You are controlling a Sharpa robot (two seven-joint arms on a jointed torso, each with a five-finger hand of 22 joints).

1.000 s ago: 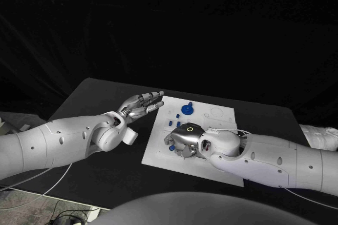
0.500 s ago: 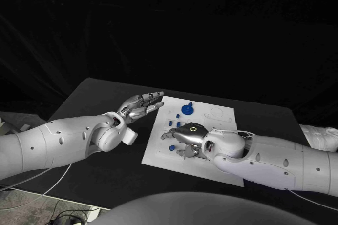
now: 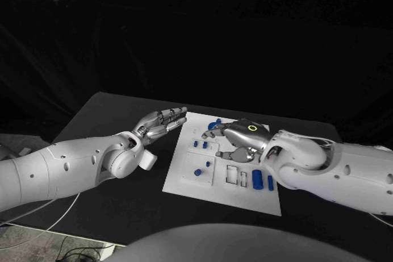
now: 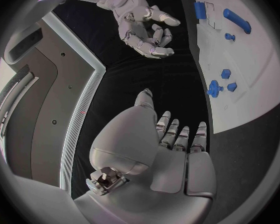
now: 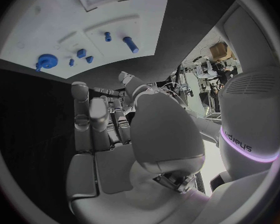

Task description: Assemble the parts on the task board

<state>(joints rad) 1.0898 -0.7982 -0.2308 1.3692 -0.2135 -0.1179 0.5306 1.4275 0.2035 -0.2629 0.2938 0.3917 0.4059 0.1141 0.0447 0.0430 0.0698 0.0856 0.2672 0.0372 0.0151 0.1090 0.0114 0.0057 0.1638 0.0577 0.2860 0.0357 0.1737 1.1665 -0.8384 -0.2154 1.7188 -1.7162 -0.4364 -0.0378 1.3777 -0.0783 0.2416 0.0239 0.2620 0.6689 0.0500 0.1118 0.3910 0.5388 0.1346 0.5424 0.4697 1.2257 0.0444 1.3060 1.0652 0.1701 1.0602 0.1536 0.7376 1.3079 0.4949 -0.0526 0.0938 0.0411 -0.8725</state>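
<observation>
Head view: The white rectangular task board [image 3: 187,179] lies in the middle of the black table [image 3: 107,111]. Small blue plastic parts sit on it: a round flanged piece [image 3: 213,125] near the far edge, short pegs [image 3: 199,144] in the upper left area, a small knob [image 3: 198,171] lower down, and two upright oblong blocks [image 3: 257,178] near the right hand. The silver left hand [image 3: 161,123] hovers just beside the board's left far corner, palm facing inward, fingers extended and slightly apart, holding nothing. The silver right hand [image 3: 235,138] hangs above the board's far half, fingers loosely curled and apart, holding nothing.

Left wrist view: The left hand [image 4: 171,139] shows straight fingers lying side by side. The right hand [image 4: 143,25] is empty, fingers apart.

Right wrist view: The right hand [image 5: 109,119] fingers are bent and empty, above the board [image 5: 65,15].
</observation>
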